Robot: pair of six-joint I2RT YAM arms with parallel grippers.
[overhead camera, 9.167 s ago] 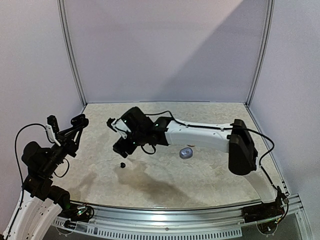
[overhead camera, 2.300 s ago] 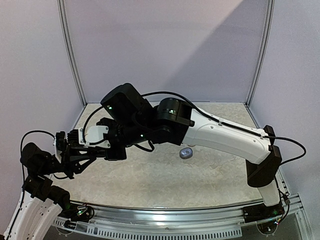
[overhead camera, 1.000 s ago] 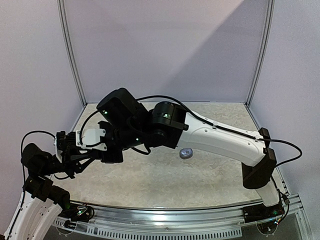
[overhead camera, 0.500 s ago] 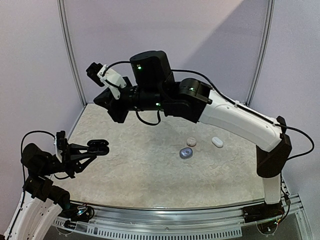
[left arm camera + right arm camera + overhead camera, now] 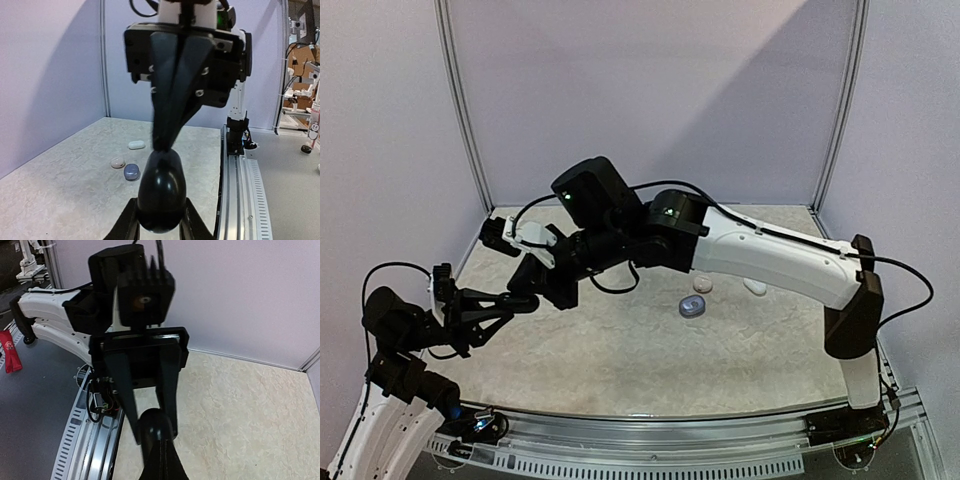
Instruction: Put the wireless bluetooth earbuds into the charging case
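A black egg-shaped charging case [image 5: 161, 185] is gripped between the fingers of my left gripper [image 5: 161, 206], held above the left side of the table [image 5: 620, 350]. My right gripper [image 5: 162, 145] reaches across from the right with its jaws pressed together, and its tips touch the far end of the case. The right wrist view shows the same meeting: the case [image 5: 152, 422] sits between the left fingers [image 5: 120, 385], with my right gripper [image 5: 159, 441] against it. From above both grippers meet near the left gripper [image 5: 520, 298]. The earbuds are out of view.
Three small cases lie mid-table: a blue-grey one [image 5: 692, 307], a pinkish one [image 5: 702, 284] and a white one [image 5: 755, 286]. The right arm [image 5: 770, 260] spans the table above them. A metal rail [image 5: 240, 175] runs along the near edge.
The right gripper left the case, swung up high with its jaws closing, then came back down to the case's end. The left gripper and case have shifted and turned, and are now still.
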